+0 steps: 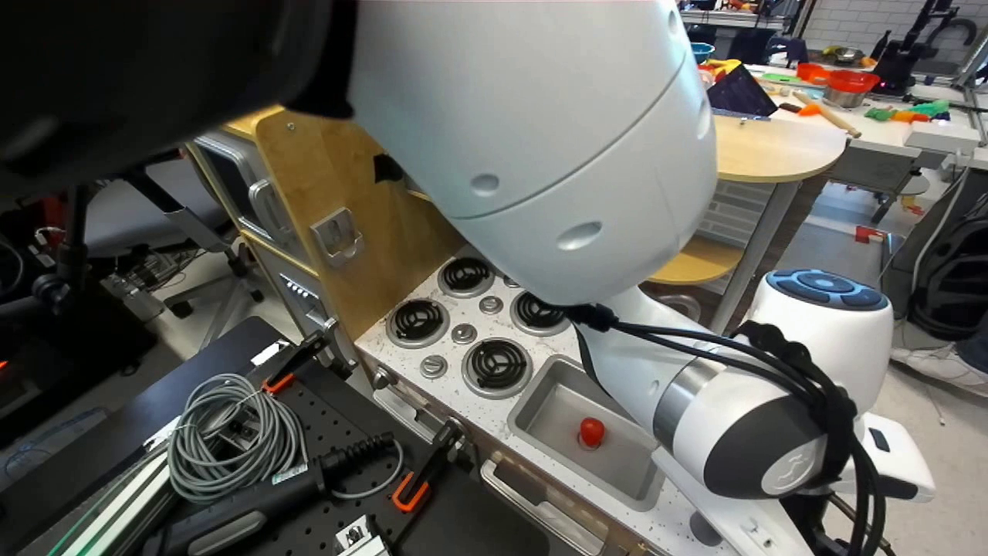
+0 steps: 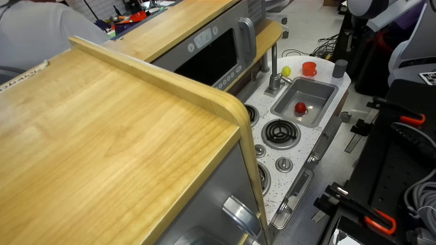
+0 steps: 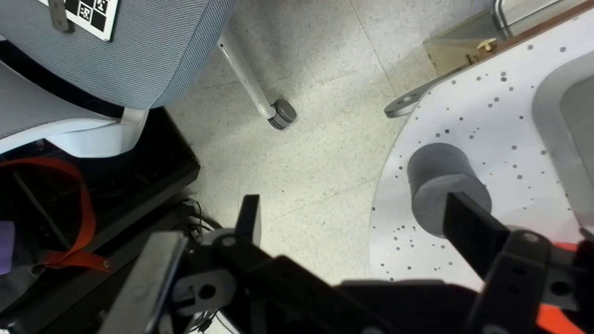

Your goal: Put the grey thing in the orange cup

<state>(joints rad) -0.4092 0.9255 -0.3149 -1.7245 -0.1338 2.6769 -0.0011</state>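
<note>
The grey thing is a plain grey cylinder [image 3: 431, 185] standing upright on the speckled white counter near its rounded end. It also shows in an exterior view [image 2: 340, 68], and partly behind the arm in an exterior view [image 1: 702, 529]. The orange cup [image 2: 309, 68] is a small red-orange cup with a handle, beside the grey thing at the back of the sink end. In the wrist view only red-orange parts of it [image 3: 554, 319] show behind the right finger. My gripper [image 3: 351, 199] is open and empty. Its right finger overlaps the grey thing in view; contact cannot be told.
A grey sink [image 2: 332, 97] holds a red ball [image 2: 300, 107]. A yellow-green lump [image 2: 286, 70] and a faucet [image 2: 274, 81] stand beside it. Stove burners [image 1: 498, 367] lie further along. A chair [image 3: 185, 51] and floor show past the counter edge. A black table [image 1: 340, 386] holds cables.
</note>
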